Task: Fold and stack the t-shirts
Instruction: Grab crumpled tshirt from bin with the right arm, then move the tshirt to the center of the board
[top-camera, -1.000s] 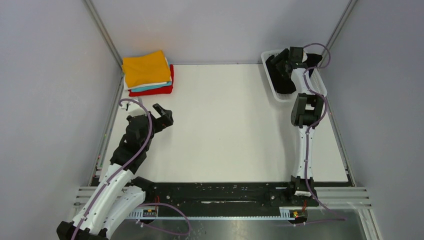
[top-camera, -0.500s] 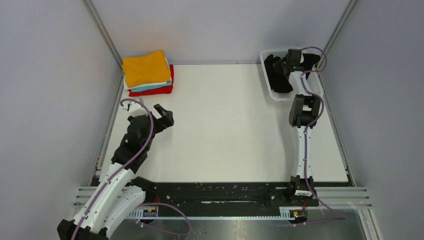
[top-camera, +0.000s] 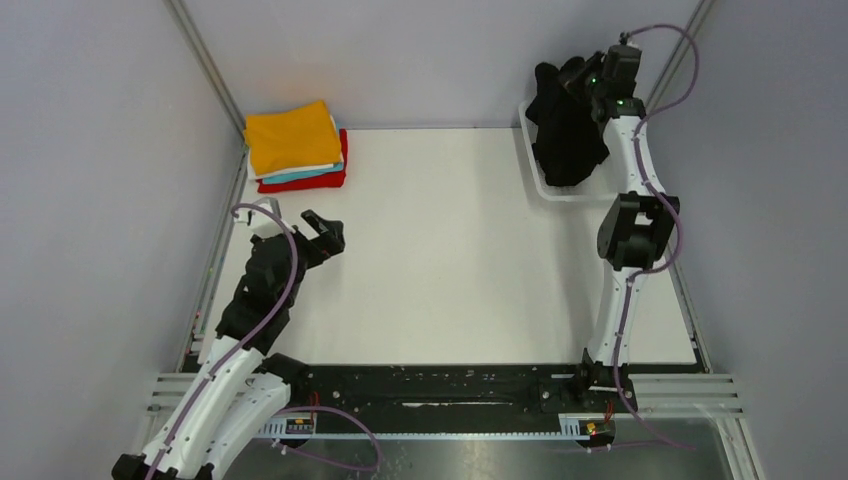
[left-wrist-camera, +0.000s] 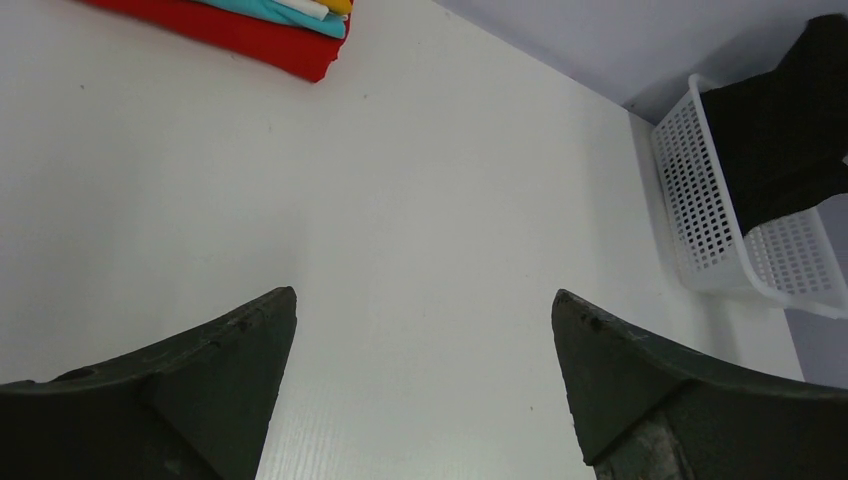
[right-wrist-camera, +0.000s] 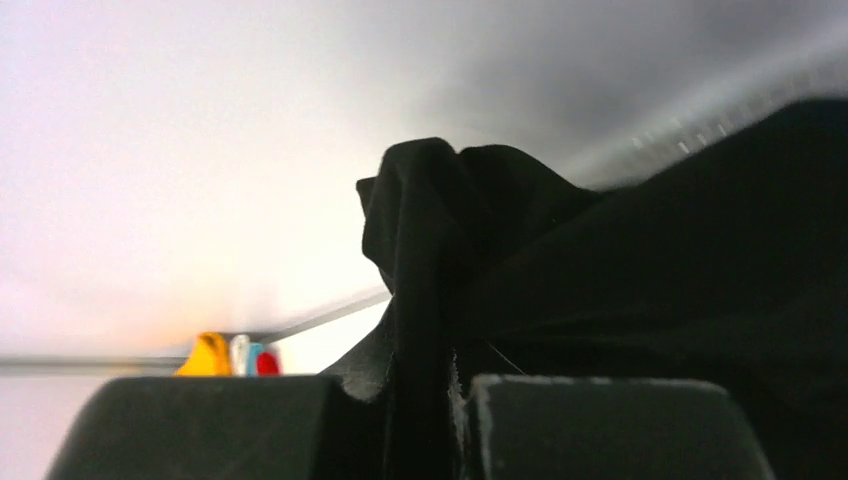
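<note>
At ten o'clock on the counter (top-camera: 450, 270) sits the stack (top-camera: 296, 148): orange on top, then white, teal and red, all folded. The left end effector (top-camera: 325, 232) hovers near nine o'clock, jaws wide, holding nothing. At two o'clock the right end effector (top-camera: 592, 88) is pinched narrow on a bunch of the black shirt (top-camera: 566, 135), which hangs above the basket (left-wrist-camera: 700, 210) with its lower end dipping inside. By my reading four shirts are done, and the black one has yet to be spread, folded and stacked.
</note>
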